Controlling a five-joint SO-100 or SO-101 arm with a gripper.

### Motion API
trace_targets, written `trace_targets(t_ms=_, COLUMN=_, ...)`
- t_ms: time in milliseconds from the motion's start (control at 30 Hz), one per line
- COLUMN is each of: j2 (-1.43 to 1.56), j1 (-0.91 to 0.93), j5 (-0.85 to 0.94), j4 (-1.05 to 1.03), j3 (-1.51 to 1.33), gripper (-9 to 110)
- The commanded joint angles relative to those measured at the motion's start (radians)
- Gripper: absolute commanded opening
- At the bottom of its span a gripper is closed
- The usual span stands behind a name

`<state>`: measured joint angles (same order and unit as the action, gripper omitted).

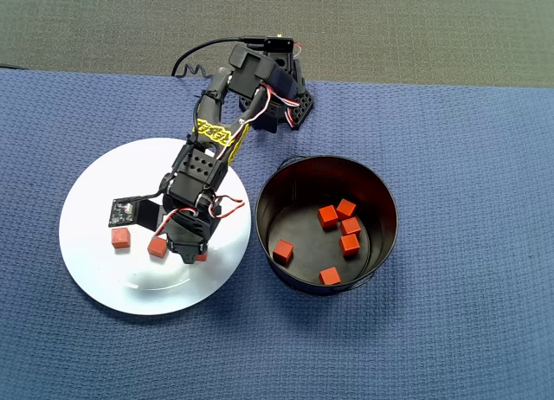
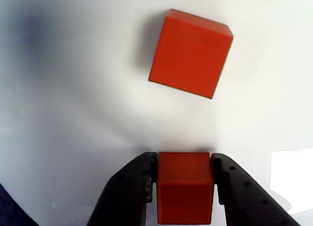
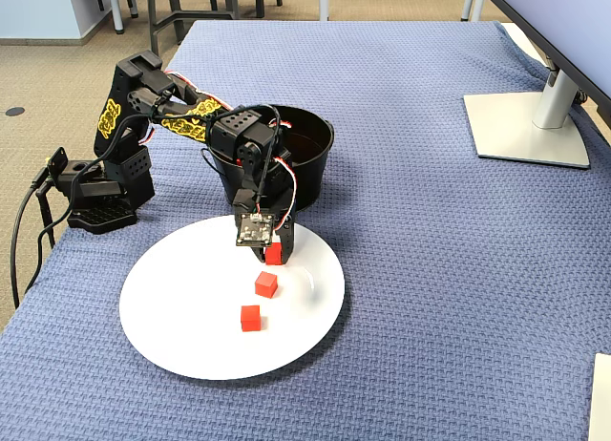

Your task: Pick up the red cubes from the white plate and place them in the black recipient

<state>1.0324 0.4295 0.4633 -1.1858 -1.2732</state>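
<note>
My gripper [image 2: 185, 168] is shut on one red cube [image 2: 185, 192], low over the white plate [image 2: 73, 113]. A second red cube [image 2: 190, 52] lies just ahead of it. In the overhead view the gripper [image 1: 195, 254] is over the plate's [image 1: 95, 270] lower middle and mostly hides the held cube [image 1: 202, 257]. Two loose cubes [image 1: 157, 246] [image 1: 119, 237] lie to its left. The black recipient [image 1: 385, 192] stands right of the plate with several red cubes [image 1: 327, 215] inside. In the fixed view the gripper [image 3: 277, 255] is at the plate's [image 3: 181, 317] far side, in front of the recipient [image 3: 320, 150].
A blue woven cloth [image 1: 467, 313] covers the table. The arm's base [image 3: 100, 198] stands at the table's left edge in the fixed view. A monitor stand [image 3: 530, 126] is at the far right, and a white object [image 3: 601, 393] is at the lower right corner.
</note>
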Motion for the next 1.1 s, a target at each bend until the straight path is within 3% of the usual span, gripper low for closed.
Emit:
trace_targets(t_ms=0, j2=0.101, j1=-0.006, j5=-0.018, j4=0.02, j3=0.005, gripper=0)
trace_targets(t_ms=467, j2=0.503, j1=0.029, j5=-0.201, j4=-0.109, j3=0.041, gripper=0)
trace_targets(t_ms=667, j2=0.687, j1=-0.121, j5=-0.347, j4=-0.129, j3=-0.009, gripper=0)
trace_targets(t_ms=900, j2=0.762, j1=-0.5, j5=-0.453, j4=-0.161, j3=-0.08, gripper=0)
trace_targets(t_ms=933, j2=0.773, j1=-0.557, j5=-0.457, j4=-0.161, j3=-0.097, gripper=1)
trace_targets(t_ms=1033, j2=0.781, j1=-0.698, j5=-0.417, j4=-0.198, j3=-0.121, gripper=30)
trace_targets(t_ms=1067, j2=0.772, j1=-0.712, j5=-0.403, j4=-0.221, j3=-0.112, gripper=34)
